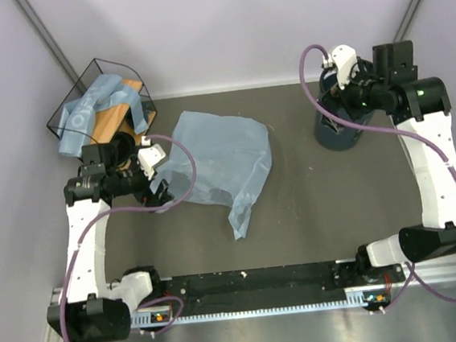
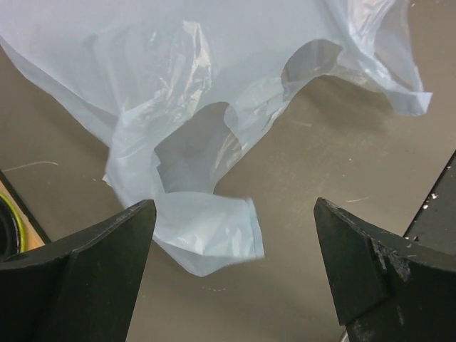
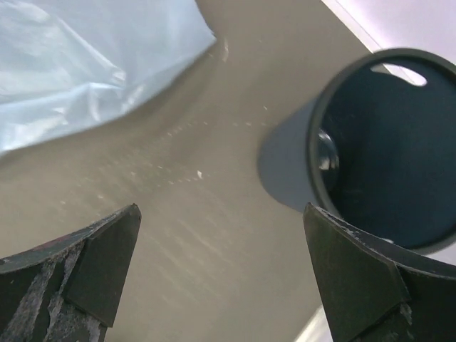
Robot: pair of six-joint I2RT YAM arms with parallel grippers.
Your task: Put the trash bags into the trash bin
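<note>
Left claw [image 2: 234, 214] spread wide, trash bag [image 2: 178, 78] just ahead

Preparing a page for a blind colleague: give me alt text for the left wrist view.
A crumpled light-blue trash bag sprawls over the brown table, one curled flap nearest the camera. The two black fingers of the left hand stand wide open at the bottom corners, that flap between them.

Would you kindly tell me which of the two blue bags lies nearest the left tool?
The spread bag mid-table, directly before the left tool; the bundled bag sits farther off in the wire basket.
</note>
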